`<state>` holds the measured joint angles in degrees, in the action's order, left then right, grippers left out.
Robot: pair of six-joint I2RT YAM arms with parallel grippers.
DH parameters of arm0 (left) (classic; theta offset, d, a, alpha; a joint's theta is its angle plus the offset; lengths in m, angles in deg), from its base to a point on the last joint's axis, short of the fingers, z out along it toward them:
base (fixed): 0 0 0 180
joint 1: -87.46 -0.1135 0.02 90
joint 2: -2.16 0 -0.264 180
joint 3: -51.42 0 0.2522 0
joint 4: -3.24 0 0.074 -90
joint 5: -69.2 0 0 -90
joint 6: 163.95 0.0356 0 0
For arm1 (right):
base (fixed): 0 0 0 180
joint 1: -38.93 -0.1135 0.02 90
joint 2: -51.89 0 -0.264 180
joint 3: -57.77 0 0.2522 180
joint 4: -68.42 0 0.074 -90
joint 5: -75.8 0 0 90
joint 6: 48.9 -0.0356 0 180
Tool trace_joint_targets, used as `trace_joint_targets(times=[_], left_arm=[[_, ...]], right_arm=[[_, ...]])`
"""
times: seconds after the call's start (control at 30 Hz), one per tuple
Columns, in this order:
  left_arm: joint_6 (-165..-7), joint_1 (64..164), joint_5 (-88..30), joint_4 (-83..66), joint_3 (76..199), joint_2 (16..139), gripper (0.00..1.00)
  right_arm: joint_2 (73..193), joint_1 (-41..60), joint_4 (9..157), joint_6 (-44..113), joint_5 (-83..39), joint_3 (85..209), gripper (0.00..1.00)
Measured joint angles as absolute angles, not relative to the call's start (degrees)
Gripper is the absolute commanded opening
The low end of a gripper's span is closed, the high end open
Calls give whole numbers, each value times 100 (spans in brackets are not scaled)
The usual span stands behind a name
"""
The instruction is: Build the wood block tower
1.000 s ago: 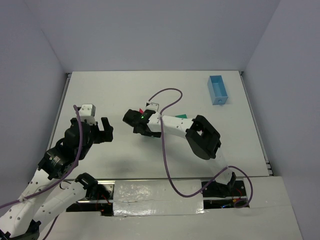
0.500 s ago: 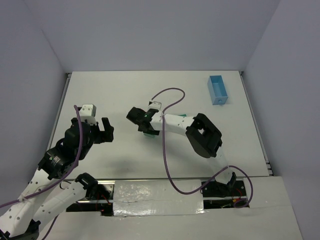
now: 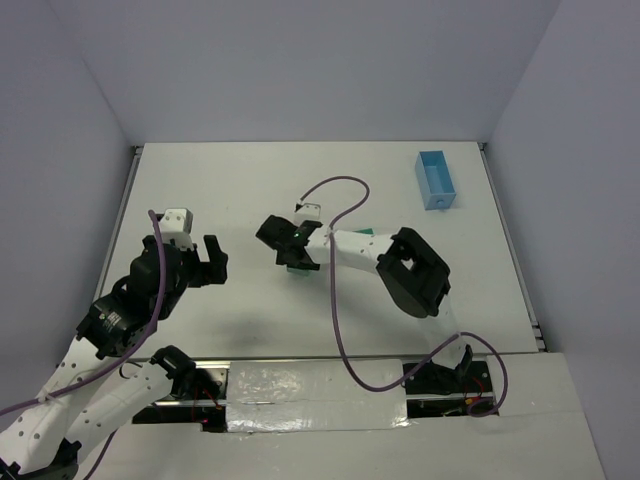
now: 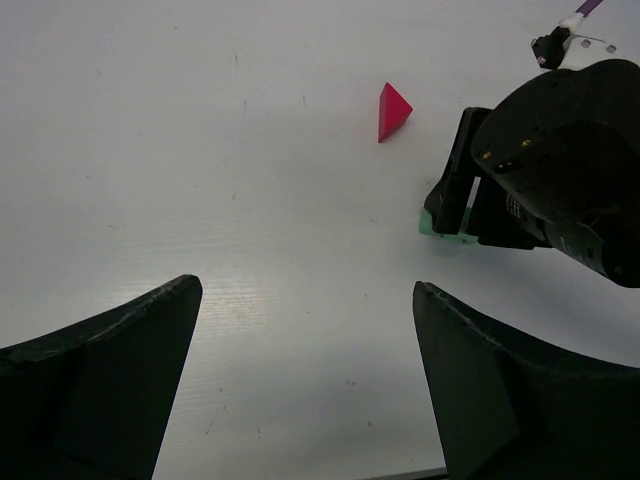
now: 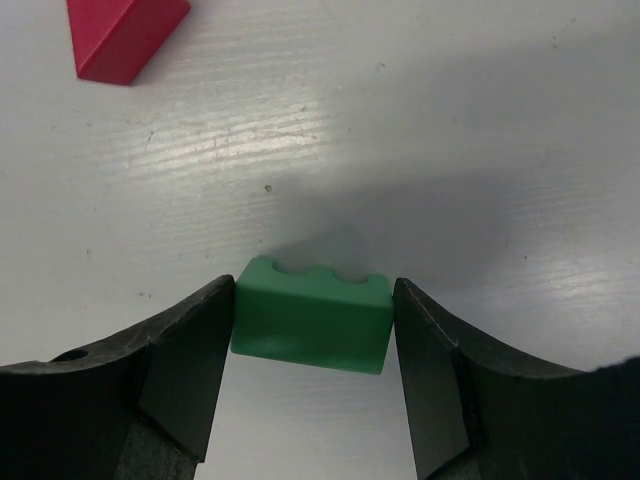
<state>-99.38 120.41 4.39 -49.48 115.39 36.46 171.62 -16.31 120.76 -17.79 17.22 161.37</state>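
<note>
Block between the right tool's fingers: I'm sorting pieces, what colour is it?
The block is green, clearest in the right wrist view.

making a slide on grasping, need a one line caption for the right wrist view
Right hand closed on a notched green block, red triangular piece lying on the white table beyond.

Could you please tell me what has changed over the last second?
The right tool closed onto the green block as its arm shifted slightly right. The left tool stayed open and still; the blue tray did not move.
</note>
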Motion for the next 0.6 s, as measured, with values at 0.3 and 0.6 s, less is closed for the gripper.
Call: trace_joint_targets(times=[0.3, 0.6], left_arm=[[-9938, 12076, 439, -4948, 11539, 3646, 99], [-9938, 12102, 441, -4948, 11539, 3646, 100]], right_arm=[[15785, -1476, 11475, -65, 1211, 15302, 43], [14377, 701, 11209, 2092, 332, 14747, 43]])
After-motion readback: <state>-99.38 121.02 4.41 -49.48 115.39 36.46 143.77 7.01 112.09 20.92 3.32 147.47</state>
